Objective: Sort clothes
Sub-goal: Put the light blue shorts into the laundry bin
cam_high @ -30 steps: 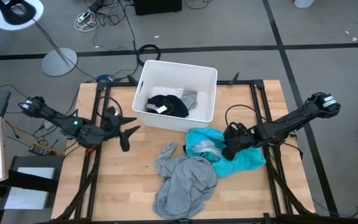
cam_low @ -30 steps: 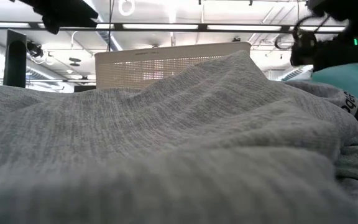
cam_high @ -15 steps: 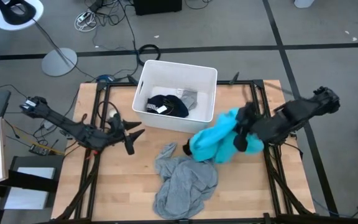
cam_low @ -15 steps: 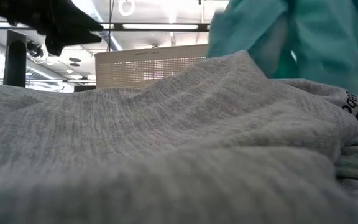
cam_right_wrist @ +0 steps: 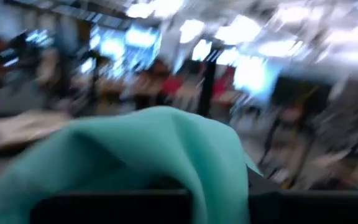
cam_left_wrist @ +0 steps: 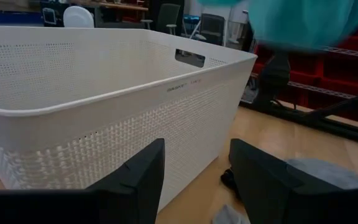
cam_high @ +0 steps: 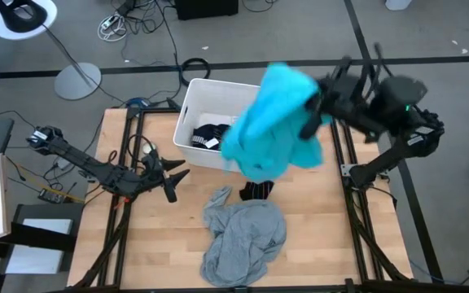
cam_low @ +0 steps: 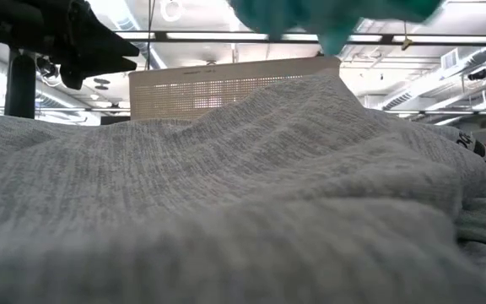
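My right gripper (cam_high: 309, 114) is raised high over the bin's right end and is shut on the bright turquoise garment (cam_high: 267, 122). The garment hangs over the white bin (cam_high: 192, 91) and the table beside it. It also shows in the right wrist view (cam_right_wrist: 148, 155), where it covers the fingers. The large grey shirt (cam_high: 243, 236) lies crumpled on the table at the near middle. A small dark piece (cam_high: 257, 190) lies between the shirt and the bin. Dark navy pieces (cam_high: 212, 135) lie in the bin. My left gripper (cam_high: 168, 174) is open and empty, low beside the bin's near left corner. My right gripper holds the turquoise garment by a bunched part at its right upper end (cam_high: 300, 102). The cloth drapes over the fingers and hides the place of contact (cam_right_wrist: 166, 134). The garment is lifted clear of the table and hangs slack below and to the left of the gripper.
The bin's perforated wall (cam_left_wrist: 104, 124) stands close in front of my left gripper. The black frame rails (cam_high: 339, 146) run along the table's left and right sides. Bare wood (cam_high: 161, 228) lies left of the grey shirt.
My right gripper has risen steeply and gone toward the far edge and the bin, carrying the turquoise garment. The garment lay on the table to the right of the grey shirt; now it hangs lifted clear. The small dark piece that lay under it shows now.
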Motion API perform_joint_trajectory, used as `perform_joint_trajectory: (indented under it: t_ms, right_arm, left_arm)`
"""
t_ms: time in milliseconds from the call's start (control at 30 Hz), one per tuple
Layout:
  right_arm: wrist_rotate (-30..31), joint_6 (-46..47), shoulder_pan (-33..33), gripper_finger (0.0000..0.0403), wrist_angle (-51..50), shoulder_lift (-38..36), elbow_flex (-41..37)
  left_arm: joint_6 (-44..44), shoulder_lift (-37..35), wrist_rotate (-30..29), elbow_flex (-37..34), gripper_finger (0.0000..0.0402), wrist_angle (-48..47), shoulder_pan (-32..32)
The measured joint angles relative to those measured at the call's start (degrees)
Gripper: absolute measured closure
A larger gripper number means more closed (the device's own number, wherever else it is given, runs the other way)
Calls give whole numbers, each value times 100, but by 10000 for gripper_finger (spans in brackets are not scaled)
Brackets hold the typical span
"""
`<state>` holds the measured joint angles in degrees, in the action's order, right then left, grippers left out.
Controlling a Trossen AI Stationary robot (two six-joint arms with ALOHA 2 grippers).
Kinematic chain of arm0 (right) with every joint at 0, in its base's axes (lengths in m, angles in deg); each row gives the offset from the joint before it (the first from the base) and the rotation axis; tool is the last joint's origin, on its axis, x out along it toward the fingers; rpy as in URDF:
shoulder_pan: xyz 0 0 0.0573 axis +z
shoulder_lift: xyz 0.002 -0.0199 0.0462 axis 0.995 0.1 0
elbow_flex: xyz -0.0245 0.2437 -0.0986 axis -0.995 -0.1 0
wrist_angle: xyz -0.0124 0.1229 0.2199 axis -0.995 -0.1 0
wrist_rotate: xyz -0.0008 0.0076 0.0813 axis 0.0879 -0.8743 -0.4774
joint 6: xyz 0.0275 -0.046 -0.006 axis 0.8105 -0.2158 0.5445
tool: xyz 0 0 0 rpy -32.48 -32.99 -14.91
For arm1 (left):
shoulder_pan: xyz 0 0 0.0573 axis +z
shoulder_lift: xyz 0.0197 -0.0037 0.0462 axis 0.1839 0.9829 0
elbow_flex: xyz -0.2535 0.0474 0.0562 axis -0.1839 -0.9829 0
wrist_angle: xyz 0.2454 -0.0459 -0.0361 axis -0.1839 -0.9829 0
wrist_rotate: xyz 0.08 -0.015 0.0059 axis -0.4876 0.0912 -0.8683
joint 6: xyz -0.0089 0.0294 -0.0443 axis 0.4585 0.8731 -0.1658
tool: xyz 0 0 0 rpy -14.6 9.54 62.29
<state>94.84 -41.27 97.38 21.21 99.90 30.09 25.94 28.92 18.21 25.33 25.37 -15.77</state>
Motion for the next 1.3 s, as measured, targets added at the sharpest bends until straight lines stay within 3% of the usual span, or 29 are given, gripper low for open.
perform_joint_trajectory:
  t_ms: [200,367,600,867,1067,1300]
  right_arm:
    - [-506,-860,-1077,385,1382,525,228]
    - [-1334,-754,-1930,384,1545,1059,223]
    - [-1763,-109,-2586,382,1552,1628,218]
    - [-1838,1144,-2908,380,-631,1832,191]
    - [-2830,2170,-3196,360,-2568,2380,189]
    - [-3977,2508,-3350,305,-3402,2884,187]
  left_arm:
    - [43,0,-2,0,214,-9,0]
    - [133,0,-2,0,214,-11,0]
    - [132,0,-2,0,214,-11,0]
    - [146,0,-2,2,214,2,0]
    - [161,2,-2,9,214,97,0]
    - [159,2,0,9,214,95,0]
